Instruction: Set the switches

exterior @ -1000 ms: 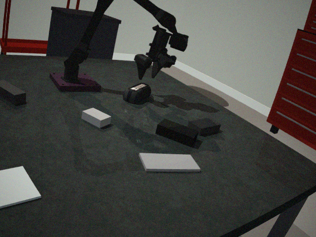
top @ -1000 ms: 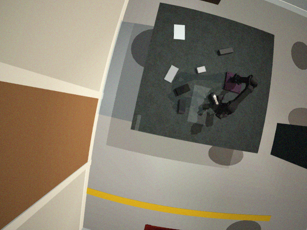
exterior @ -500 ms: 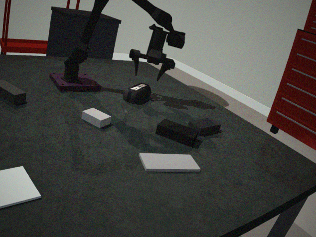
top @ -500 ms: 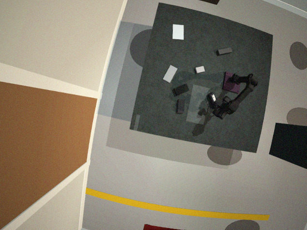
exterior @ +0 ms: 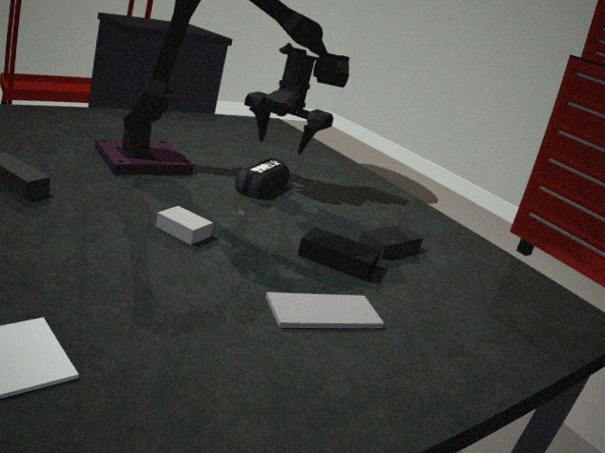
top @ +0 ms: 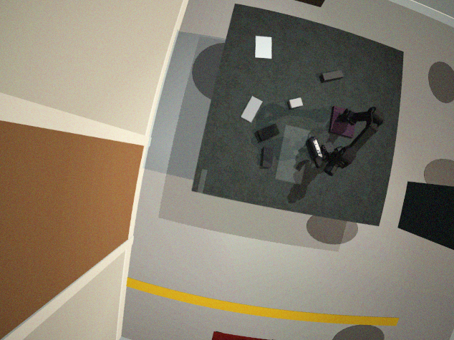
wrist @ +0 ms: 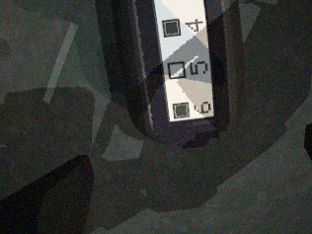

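The arm (top: 358, 142) (exterior: 174, 44) rises from its base, arches over at the elbow and slopes down to the wrist (exterior: 302, 31). Its jaws (top: 325, 160) (exterior: 281, 147) hang above the tabletop, pointing downward, fingers spread wide apart with nothing between them.

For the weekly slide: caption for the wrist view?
Controller unit label-up: squares 4 and 6 filled, 5 empty, shadows crossing the label.

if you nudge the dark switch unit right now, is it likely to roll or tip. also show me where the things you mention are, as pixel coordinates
The switch unit (top: 314, 151) (exterior: 261, 178) (wrist: 185, 57) could well rock or roll, given its rounded ends. It looks rigid, so squeezing probably won't bend it. Its smooth-looking sides might slip.
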`<state>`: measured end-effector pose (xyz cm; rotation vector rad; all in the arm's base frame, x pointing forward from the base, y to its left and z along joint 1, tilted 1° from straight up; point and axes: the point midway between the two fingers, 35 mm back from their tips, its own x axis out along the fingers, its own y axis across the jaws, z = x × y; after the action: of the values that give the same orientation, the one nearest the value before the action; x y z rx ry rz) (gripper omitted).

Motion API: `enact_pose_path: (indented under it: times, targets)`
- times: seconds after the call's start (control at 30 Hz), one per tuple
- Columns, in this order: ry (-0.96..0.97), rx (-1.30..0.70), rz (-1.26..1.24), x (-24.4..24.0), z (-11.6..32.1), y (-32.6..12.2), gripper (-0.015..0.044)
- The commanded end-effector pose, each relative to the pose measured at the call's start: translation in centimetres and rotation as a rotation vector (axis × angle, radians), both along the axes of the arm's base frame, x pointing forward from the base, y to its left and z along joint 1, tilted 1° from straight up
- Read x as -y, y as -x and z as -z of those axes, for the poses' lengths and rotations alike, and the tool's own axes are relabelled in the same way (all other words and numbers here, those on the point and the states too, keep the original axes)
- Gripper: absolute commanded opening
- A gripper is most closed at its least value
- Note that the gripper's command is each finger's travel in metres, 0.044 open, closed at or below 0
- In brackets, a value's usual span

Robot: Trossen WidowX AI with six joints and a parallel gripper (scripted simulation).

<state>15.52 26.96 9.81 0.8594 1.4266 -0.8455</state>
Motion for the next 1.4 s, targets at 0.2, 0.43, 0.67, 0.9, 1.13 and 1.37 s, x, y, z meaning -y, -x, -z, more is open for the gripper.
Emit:
enact_pose_path:
  times: [0.2, 0.43, 0.67, 0.9, 1.13, 1.37]
  targets:
    - [-0.002, 0.008, 0.013, 0.0, 1.1, -0.1, 0.0440]
    - [-0.002, 0.008, 0.013, -0.1, 2.3, -0.1, 0.0440]
    - [-0.002, 0.007, 0.012, -0.1, 3.4, -0.1, 0.0440]
    - [-0.002, 0.007, 0.011, -0.1, 4.5, 0.0, 0.0440]
    - [-0.002, 0.008, 0.012, -0.1, 5.6, 0.0, 0.0440]
    - [-0.002, 0.008, 0.013, 0.0, 5.9, 0.0, 0.0361]
